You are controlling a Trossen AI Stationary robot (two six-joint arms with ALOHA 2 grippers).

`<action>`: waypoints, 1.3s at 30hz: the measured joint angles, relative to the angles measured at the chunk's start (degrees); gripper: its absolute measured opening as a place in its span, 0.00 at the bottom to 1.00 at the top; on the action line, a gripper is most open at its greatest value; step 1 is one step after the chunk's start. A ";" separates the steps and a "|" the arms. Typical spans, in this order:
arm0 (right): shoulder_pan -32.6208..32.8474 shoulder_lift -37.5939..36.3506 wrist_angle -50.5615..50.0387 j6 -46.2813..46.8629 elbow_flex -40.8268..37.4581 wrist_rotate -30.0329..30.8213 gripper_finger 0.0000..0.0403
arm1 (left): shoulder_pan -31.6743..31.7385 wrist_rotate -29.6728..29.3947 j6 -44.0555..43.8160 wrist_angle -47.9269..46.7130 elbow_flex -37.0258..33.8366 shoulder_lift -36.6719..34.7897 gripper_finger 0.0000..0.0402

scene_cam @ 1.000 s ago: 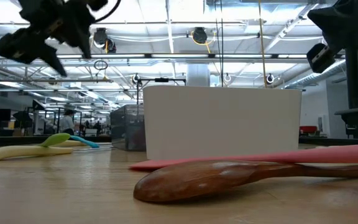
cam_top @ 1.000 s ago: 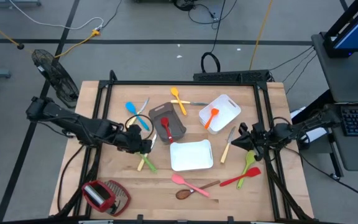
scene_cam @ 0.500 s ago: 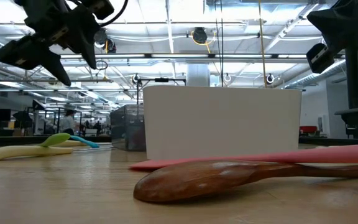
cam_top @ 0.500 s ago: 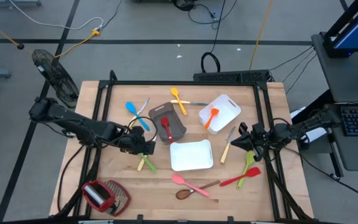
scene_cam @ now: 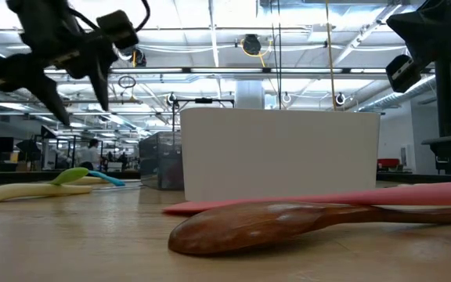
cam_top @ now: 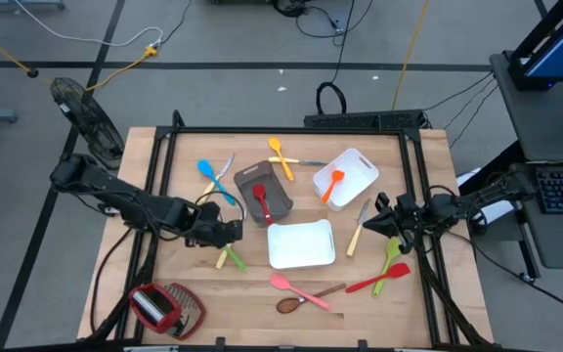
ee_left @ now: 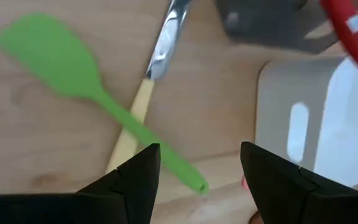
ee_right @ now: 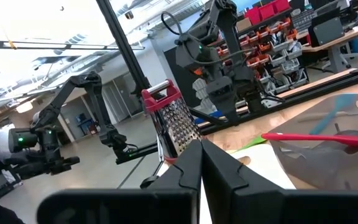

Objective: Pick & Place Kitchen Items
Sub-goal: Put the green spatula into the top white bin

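So the left gripper (cam_top: 231,233) is hovering with its fingers spread wide over the green spatula (ee_left: 73,81) and a pale-handled knife (ee_left: 143,99), which are lying crossed on the wooden table (cam_top: 203,293) just left of the empty white tray (cam_top: 301,244). In the left wrist view the spatula's long axis is running diagonally, blade at one end and thin handle tip ending right between the two fingers (ee_left: 129,186), and it's lying over the knife's handle. Nothing is being held.

Right next to that pair, the tray edge and the grey bin (cam_top: 265,196) with a red spoon (cam_top: 261,202) in it are crowding things a bit. Past the bin a blue spoon (cam_top: 211,177) and a yellow-orange spoon (cam_top: 281,156) are lying at angles, and an orange spoon (cam_top: 334,182) is sitting in the far white tray (cam_top: 358,168).

The right gripper (cam_top: 379,220) is waiting near the right edge with its fingers pressed together, empty, close to another knife (cam_top: 358,228), a green spoon (cam_top: 391,256) and a red spatula (cam_top: 379,280). A pink spatula (cam_top: 296,287) and the wooden spoon (cam_top: 303,298) are crossing each other near the front, with the red grater thing (cam_top: 162,308) off at the front left corner
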 joint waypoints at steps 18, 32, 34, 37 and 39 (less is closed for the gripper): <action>0.01 0.36 -0.02 0.45 -0.02 0.03 0.01 | -3.57 3.85 -12.47 2.62 -0.10 6.70 0.57; 0.02 0.52 -0.42 0.39 -0.02 0.04 0.01 | -3.83 7.07 -16.04 5.57 -0.10 9.77 0.57; 0.02 0.52 -0.44 0.37 -0.02 0.04 0.01 | -3.80 7.28 -16.37 5.97 0.05 10.14 0.57; 0.02 0.52 -0.43 0.35 -0.04 0.04 0.01 | -3.64 8.06 -17.01 5.73 -0.11 10.89 0.57; 0.01 0.57 -0.60 0.39 -0.03 0.04 0.01 | -3.54 8.15 -17.13 6.40 0.02 11.21 0.57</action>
